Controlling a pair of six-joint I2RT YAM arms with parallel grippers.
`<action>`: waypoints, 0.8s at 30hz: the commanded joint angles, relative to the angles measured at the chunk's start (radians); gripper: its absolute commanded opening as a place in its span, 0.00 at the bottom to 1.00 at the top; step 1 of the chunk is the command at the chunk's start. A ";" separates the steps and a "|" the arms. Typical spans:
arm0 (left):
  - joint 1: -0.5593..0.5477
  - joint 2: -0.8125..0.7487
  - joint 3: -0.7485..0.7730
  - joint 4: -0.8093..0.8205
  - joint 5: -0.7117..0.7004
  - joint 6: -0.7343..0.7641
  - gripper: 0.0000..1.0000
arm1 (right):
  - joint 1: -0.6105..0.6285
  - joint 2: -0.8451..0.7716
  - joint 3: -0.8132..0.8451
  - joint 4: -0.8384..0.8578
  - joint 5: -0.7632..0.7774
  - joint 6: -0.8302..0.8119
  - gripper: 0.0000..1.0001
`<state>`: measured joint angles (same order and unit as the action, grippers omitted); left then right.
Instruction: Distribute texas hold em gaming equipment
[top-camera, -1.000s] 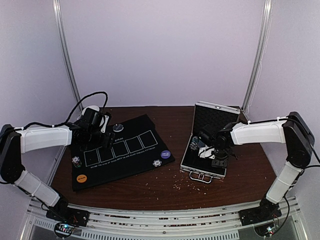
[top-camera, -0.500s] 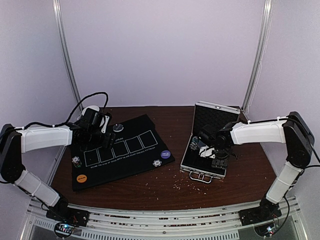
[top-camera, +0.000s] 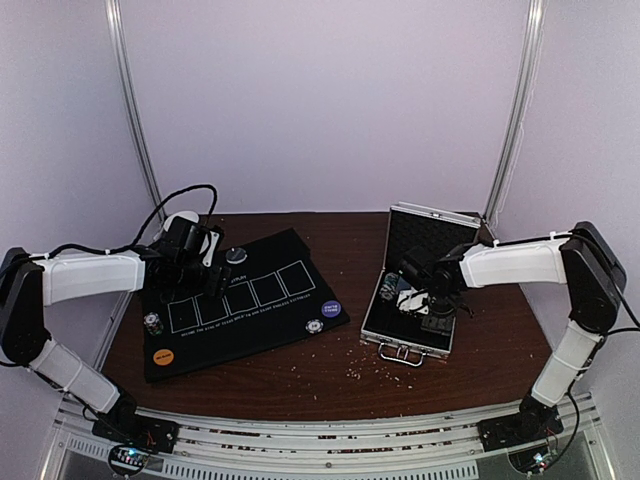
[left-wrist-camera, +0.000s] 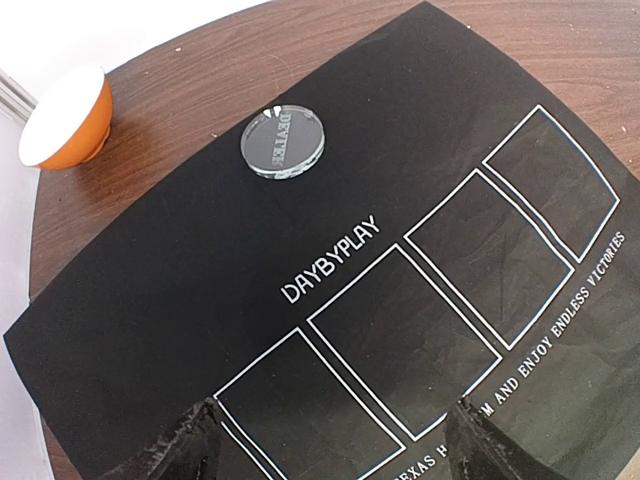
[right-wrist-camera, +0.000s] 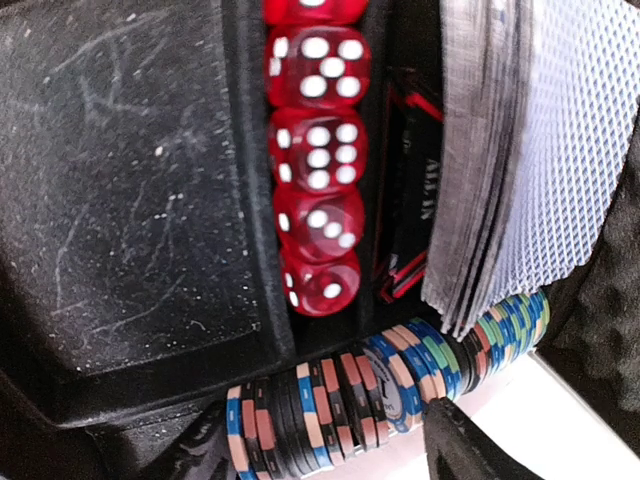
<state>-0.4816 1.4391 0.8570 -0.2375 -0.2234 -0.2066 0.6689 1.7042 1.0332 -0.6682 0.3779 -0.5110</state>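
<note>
**Chips on edge in the case, deck leaning beside them**

The right gripper (right-wrist-camera: 325, 452) is down inside the open case (top-camera: 413, 347), at the right of the overhead view. Its fingers stand either side of a row of poker chips (right-wrist-camera: 385, 385) lying on edge along the bottom of the wrist picture. I cannot tell whether they press the row or only straddle it. The deck of cards (right-wrist-camera: 525, 170) leans at the upper right, touching the chips, with a column of red dice (right-wrist-camera: 320, 165) to its left.

The chips look hard, smooth and fairly weighty. A row on edge holds together only by pressure on its ends, so it would likely buckle or spill if squeezed off-centre. A short section taken squarely across its end faces seems safest. The cards are thin, slick and apt to fan out, so the deck is best gripped whole across its long edges.

The left gripper (left-wrist-camera: 335, 455) hovers over the black mat (left-wrist-camera: 180, 250), fingers wide apart with nothing between them. A clear round disc (left-wrist-camera: 283, 142) lies near the mat's top edge, and a bowl (left-wrist-camera: 68, 120) sits off the mat at upper left. Overhead, an orange disc (top-camera: 161, 354), a purple disc (top-camera: 331, 308) and two small chip stacks (top-camera: 152, 322) lie on the mat.
</note>
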 joint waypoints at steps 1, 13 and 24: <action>-0.002 0.006 -0.003 0.024 -0.002 0.015 0.80 | -0.003 0.014 -0.015 -0.094 -0.060 0.056 0.63; 0.000 0.012 -0.003 0.023 0.005 0.017 0.80 | 0.011 -0.014 -0.036 -0.126 -0.087 0.084 0.56; -0.001 0.012 -0.002 0.020 0.006 0.018 0.80 | -0.001 0.042 -0.029 -0.077 -0.074 0.046 0.74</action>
<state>-0.4816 1.4418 0.8570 -0.2375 -0.2234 -0.2005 0.6838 1.6917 1.0332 -0.7231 0.3317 -0.4503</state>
